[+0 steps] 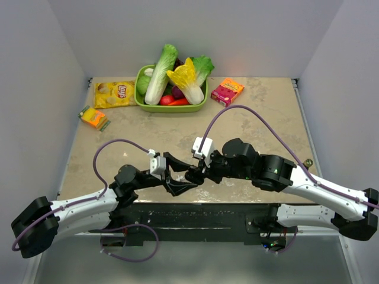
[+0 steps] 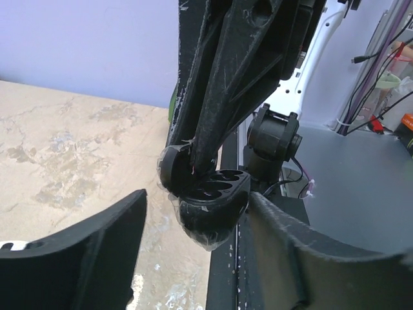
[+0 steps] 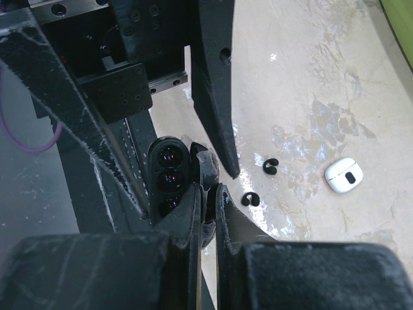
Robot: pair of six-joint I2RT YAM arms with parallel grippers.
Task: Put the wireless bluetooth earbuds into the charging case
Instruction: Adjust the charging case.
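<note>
The surface [image 1: 260, 106] is beige with grey mottling. The charging case [image 3: 342, 175] is white with a dark centre spot, and the earbuds [image 3: 249, 199] are black. At the far edge are a green bowl [image 1: 172, 108], a yellow chip bag [image 1: 114, 94] and a pink box [image 1: 227, 92].

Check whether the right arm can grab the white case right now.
Probably not yet: the right gripper is shut on a black piece inside the open left gripper. The case lies uncovered on the table.
</note>
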